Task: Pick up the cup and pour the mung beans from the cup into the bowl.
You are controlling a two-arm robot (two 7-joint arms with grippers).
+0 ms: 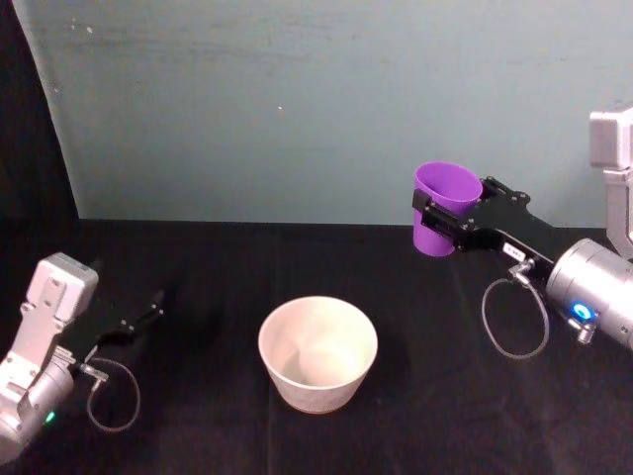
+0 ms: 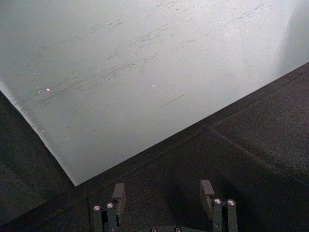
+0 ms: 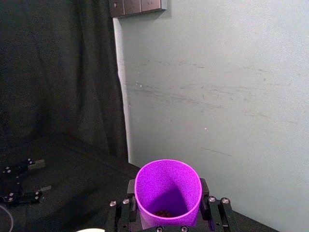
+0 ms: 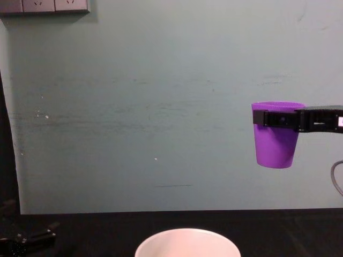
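Note:
My right gripper (image 1: 436, 218) is shut on the bright-purple cup (image 1: 442, 206) and holds it upright in the air, up and to the right of the bowl (image 1: 317, 352). In the chest view the cup (image 4: 275, 135) hangs well above the table, with the gripper's black fingers (image 4: 274, 119) clamped round it just under the rim. The right wrist view looks down into the cup (image 3: 167, 191), where a few dark mung beans (image 3: 164, 212) lie at the bottom. The pale bowl (image 4: 187, 243) stands on the black cloth and looks empty. My left gripper (image 1: 156, 300) rests open, low at the left.
A black cloth (image 1: 198, 267) covers the table, and a pale teal wall (image 1: 316, 99) stands behind it. Loose cable loops (image 1: 514, 317) (image 1: 114, 396) hang from the right wrist and from the left wrist.

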